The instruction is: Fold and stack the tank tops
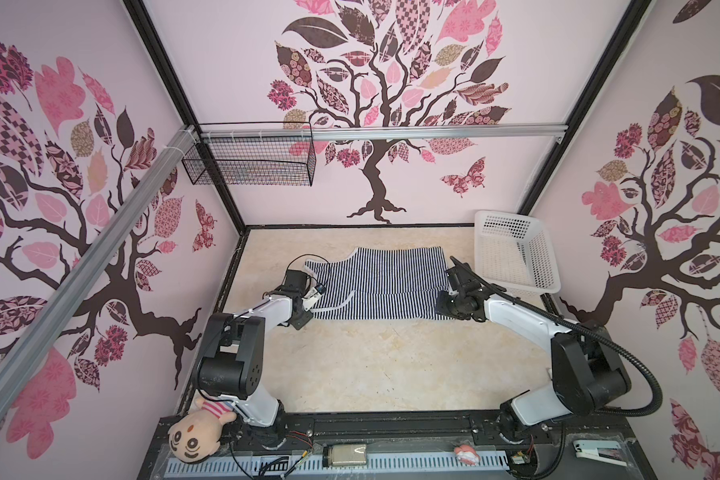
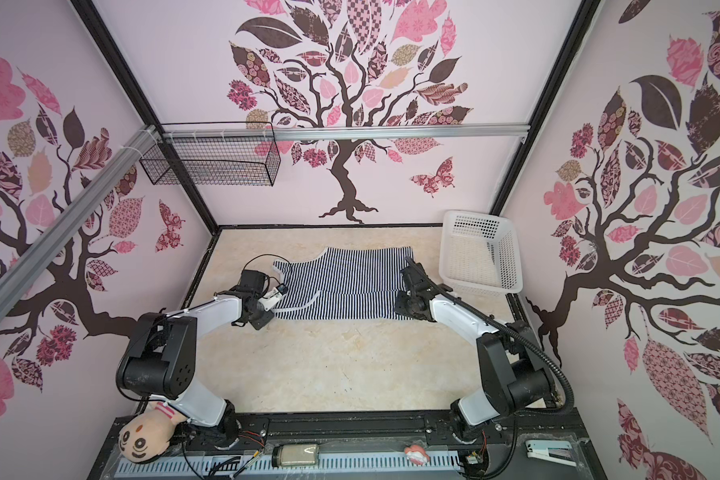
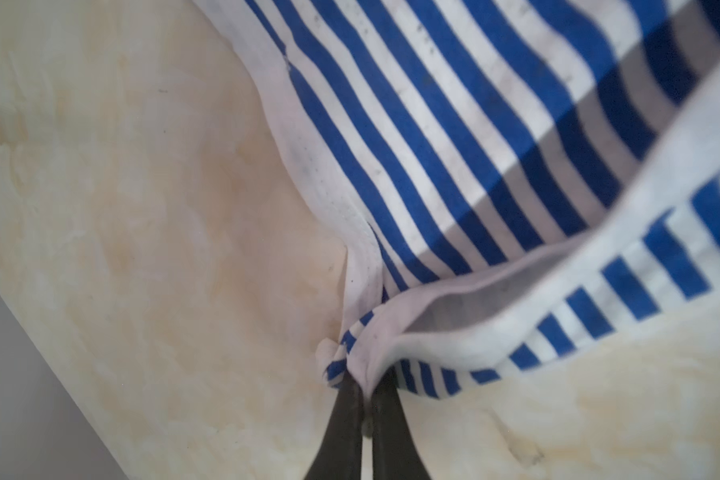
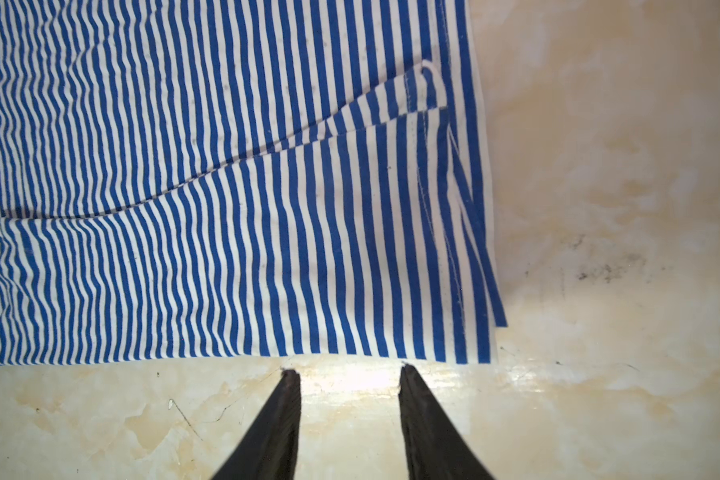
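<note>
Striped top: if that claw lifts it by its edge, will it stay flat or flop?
Probably flops: the top bunches and drapes where the left claw pinches it. Likely light too: it looks like thin cloth, lying flat elsewhere.

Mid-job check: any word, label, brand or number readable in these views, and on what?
No readable text in any view.
Tank top: stripes only, no tag showing.
White basket: no label visible.
Plush doll: drawn face, no letters.
Jar at the front: too blurred to read.
White case, front right: too small to read.
</note>
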Tool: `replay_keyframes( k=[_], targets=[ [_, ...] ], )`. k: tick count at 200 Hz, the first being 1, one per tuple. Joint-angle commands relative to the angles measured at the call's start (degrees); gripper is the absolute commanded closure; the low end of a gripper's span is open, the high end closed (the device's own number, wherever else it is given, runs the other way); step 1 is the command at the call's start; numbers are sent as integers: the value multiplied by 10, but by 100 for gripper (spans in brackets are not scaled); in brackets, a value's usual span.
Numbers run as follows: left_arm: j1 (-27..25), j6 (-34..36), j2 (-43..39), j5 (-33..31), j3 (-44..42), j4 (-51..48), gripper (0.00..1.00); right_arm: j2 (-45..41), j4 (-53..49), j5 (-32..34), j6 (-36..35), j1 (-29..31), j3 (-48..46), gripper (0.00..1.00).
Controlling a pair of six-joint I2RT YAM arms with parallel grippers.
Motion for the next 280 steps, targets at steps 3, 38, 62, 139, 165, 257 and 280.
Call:
replay_keyframes(
  k=[3,38,62,139,165,257,280],
  targets=[
    [2,-9,6,-25,7,8,93,-17,-9,4,5,0,7,57],
    [2,-14,4,-47,6,29,78,-9,0,0,5,-1,2,57],
    [2,-8,8,-59,6,39,64,7,5,3,3,0,3,57],
    [-1,-67,-101,-30,33,-27,53,14,21,-1,-3,0,2,58],
    [-12,-110,-116,76,55,-73,52,41,34,-1,-3,0,9,62],
    [-13,-114,54,156,116,-103,54,142,63,4,6,0,34,66],
    [-13,-120,75,88,115,-80,54,140,65,6,7,0,19,66]
  ],
)
